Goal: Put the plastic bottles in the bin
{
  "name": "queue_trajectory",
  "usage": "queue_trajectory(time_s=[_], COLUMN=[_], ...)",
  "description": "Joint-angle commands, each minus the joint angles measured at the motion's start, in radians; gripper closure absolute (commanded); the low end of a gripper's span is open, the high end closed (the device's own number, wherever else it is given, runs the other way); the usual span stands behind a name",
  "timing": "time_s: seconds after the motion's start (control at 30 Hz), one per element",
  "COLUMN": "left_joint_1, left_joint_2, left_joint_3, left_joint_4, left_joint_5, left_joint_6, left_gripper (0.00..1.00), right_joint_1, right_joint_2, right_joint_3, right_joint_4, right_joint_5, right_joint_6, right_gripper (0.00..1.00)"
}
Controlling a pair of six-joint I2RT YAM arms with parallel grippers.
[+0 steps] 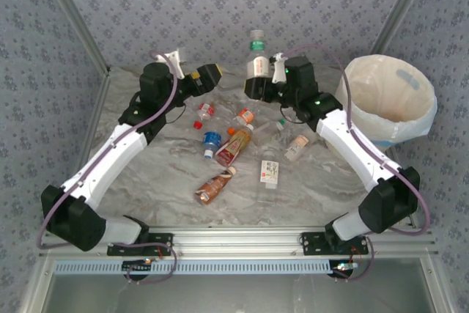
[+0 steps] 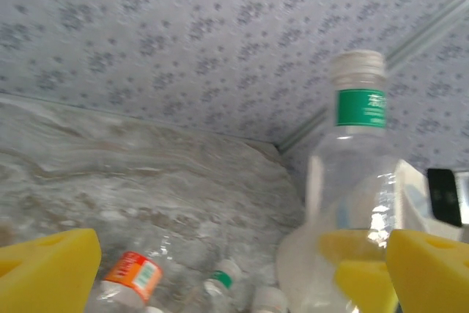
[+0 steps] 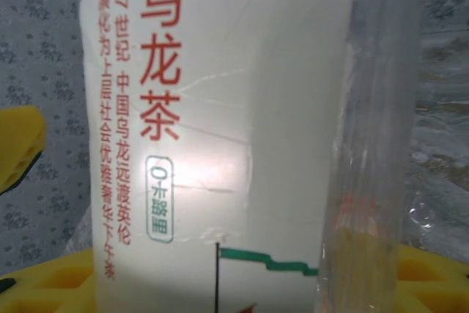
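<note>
Clear bottle (image 1: 256,53), upright between the pads (image 3: 432,287) of your right gripper (image 1: 256,71), is clenched for the bin (image 1: 419,119); left gripper (image 2: 242,254) gapes, empty.

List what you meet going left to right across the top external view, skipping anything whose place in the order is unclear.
left gripper → upright bottle → pale bottle lying flat → bin

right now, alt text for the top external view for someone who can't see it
The right gripper holds a clear white-capped bottle upright above the far middle of a marbled table, with the open left gripper just to its left. Several more plastic bottles lie scattered on the table, and a white-lined bin stands at the far right.
</note>
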Motion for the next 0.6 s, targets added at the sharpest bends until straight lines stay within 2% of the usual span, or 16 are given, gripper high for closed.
queue_trajectory(time_s=[0.0,0.33,0.47,0.57], left_joint_1=[0.01,0.057,0.069,0.091], left_joint_2=[-0.042,-0.093,-0.116,-0.138], left_joint_3=[-0.024,-0.09,-0.136,-0.173], left_joint_4=[-0.089,-0.171,-0.2,-0.2], left_joint_5=[-0.105,-0.14,-0.213,-0.198], left_joint_6=[0.057,0.06,0.056,0.054], left_gripper=[0.01,0.01,0.01,0.01], right_joint_1=[-0.053,-0.226,-0.308,-0.371], right_joint_2=[-0.006,-0.045,-0.067,-0.093], right_joint_3=[0.088,0.221,0.259,0.288], right_joint_4=[-0.073,-0.208,-0.286,-0.356], right_joint_5=[-0.027,-0.101,-0.118,-0.135], right_joint_6=[-0.042,-0.099,-0.122,-0.156], right_gripper=[0.35,0.35,0.35,0.35])
